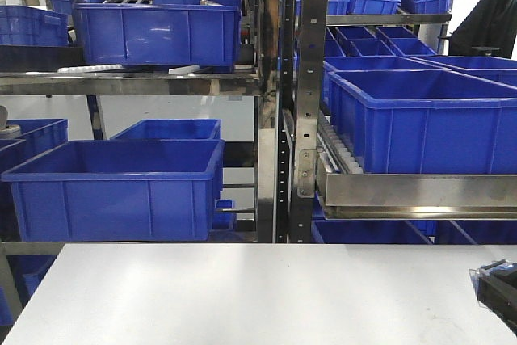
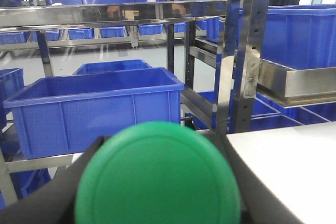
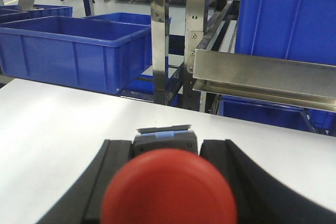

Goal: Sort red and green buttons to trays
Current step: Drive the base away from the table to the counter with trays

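Observation:
In the left wrist view the green button's round cap (image 2: pixel 157 182) fills the lower middle, blurred and close to the lens. My left gripper (image 2: pixel 163 141) is shut on it, a dark finger showing on each side. In the right wrist view my right gripper (image 3: pixel 167 144) is shut on the red button (image 3: pixel 168 190). Its grey body with a blue strip points away from the lens over the white table (image 3: pixel 58 124). The front view shows only the dark tip of the right gripper (image 1: pixel 494 287) at the lower right edge. The trays are in view on the rack.
Beyond the white table (image 1: pixel 242 296) stands a steel rack (image 1: pixel 303 103) holding several deep blue crates (image 1: pixel 113 187). A steel shelf lip (image 1: pixel 412 191) juts out at the right, above the table's far edge.

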You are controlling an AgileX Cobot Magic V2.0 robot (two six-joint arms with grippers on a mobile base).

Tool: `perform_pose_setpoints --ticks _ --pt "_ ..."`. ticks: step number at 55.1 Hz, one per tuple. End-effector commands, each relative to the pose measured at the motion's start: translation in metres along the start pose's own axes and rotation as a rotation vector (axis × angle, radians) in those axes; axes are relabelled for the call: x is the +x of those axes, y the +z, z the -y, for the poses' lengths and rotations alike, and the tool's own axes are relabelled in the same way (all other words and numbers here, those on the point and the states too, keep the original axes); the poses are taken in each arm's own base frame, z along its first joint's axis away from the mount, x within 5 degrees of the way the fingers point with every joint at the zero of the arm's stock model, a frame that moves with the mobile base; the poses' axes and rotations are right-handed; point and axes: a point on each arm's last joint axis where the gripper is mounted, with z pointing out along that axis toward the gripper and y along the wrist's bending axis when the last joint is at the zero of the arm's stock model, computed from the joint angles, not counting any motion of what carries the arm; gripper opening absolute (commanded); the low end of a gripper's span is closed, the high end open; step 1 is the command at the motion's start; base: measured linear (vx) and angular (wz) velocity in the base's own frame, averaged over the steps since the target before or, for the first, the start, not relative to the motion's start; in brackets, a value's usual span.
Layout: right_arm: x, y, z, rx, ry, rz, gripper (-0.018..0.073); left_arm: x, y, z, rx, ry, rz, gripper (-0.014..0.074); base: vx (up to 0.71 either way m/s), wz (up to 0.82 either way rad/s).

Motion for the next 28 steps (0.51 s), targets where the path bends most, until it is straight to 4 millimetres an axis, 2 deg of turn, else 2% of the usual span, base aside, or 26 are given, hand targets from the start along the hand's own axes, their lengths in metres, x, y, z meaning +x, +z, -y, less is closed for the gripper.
perform_pose_setpoints --ticks 1,28 --pt "-0.0186 -0.0049 0.0011 0.015 -0.003 0.127 -0.0009 -0.0178 -0.0029 0.0018 0.018 -0.007 0.118 -0.0006 -0.11 0.04" --pt "-0.0186 -0.0049 0.0011 0.015 -0.003 0.127 -0.0009 -0.0178 -0.0029 0.0018 0.018 -0.007 0.118 -0.0006 -0.20 0.09"
